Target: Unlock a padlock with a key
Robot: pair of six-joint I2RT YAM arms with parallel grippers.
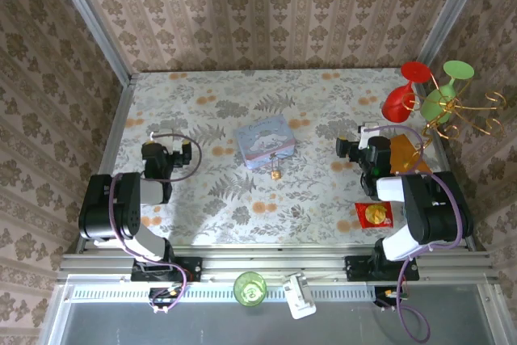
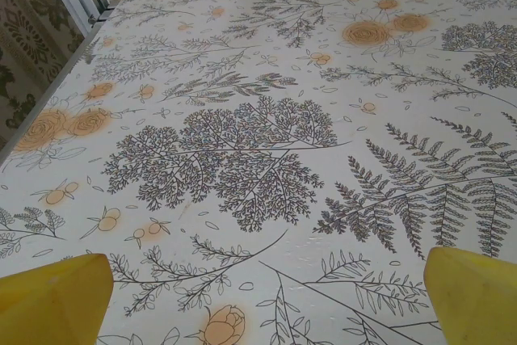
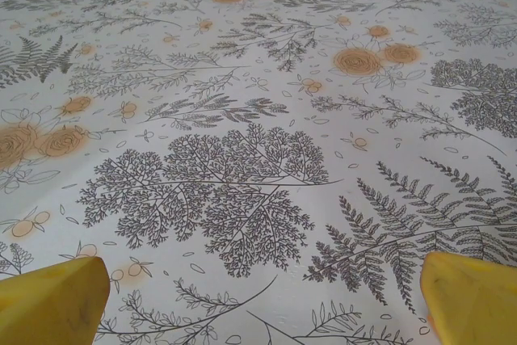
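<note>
We take the tin (image 1: 264, 141) as our reference. Right of the tin and further back, at the table's (image 1: 202, 224) edge, a gold wire stand (image 1: 464, 115) carries a red cup (image 1: 401, 96) and a green cup (image 1: 443, 96). Right of the tin and nearer the bases lies a red packet (image 1: 374, 214). On the front rail, nearer than the tin, we see a green glass (image 1: 250, 288) beside a white part (image 1: 299, 296).

The padlock (image 1: 275, 172) lies on the table just beside the tin's near edge, its shackle too small to read. The left pincer (image 2: 260, 280) sits well left of the tin, the right pincer (image 3: 258, 280) well right of it. The padlock lies between them, apart from both. Each pincer is released, with its yellow fingers (image 2: 56, 300) spread wide over bare cloth and grasping nothing.
</note>
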